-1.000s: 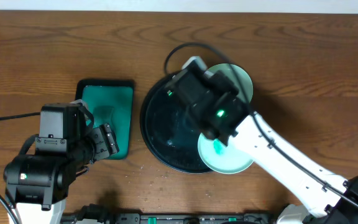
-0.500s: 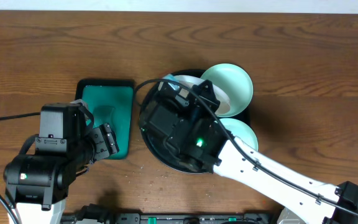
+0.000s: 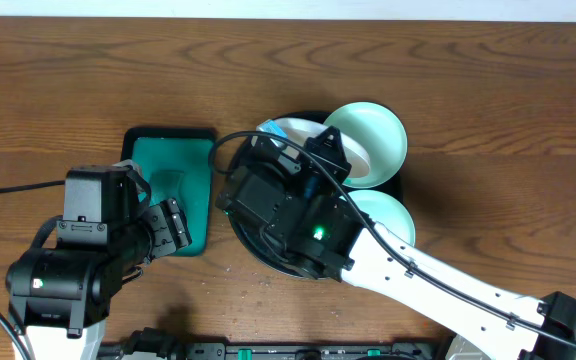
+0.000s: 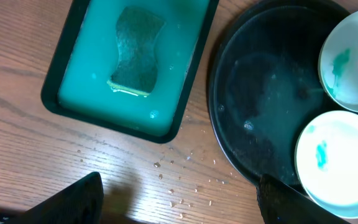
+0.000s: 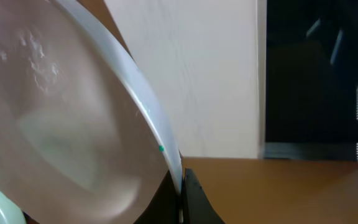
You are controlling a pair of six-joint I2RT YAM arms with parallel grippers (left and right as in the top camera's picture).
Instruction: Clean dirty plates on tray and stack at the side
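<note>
Right wrist view: my right pincer (image 5: 183, 194) is clamped narrow on the rim of the white plate (image 5: 61, 124), which stands steeply tilted, its hollow turned toward the lens; overhead, that arm hangs above the black tray (image 4: 260, 106), the held plate at the tray's far edge beside the far mint plate (image 3: 370, 135); the near mint plate (image 3: 390, 215) lies at the tray's right side; both mint plates show teal smears and rest on the tray, so I judge nothing is stacked aside yet; the sponge (image 4: 135, 56) lies in the green tray (image 4: 73, 93), left of the black tray, its long axis running along that tray's long side; my left pincer (image 4: 179, 186) gapes wide and empty over the bench (image 3: 88, 70), near the green tray, so my left arm is nearer the sponge; I judge the held plate goes back down to the black tray next; I can read no brand, label or writing
</note>
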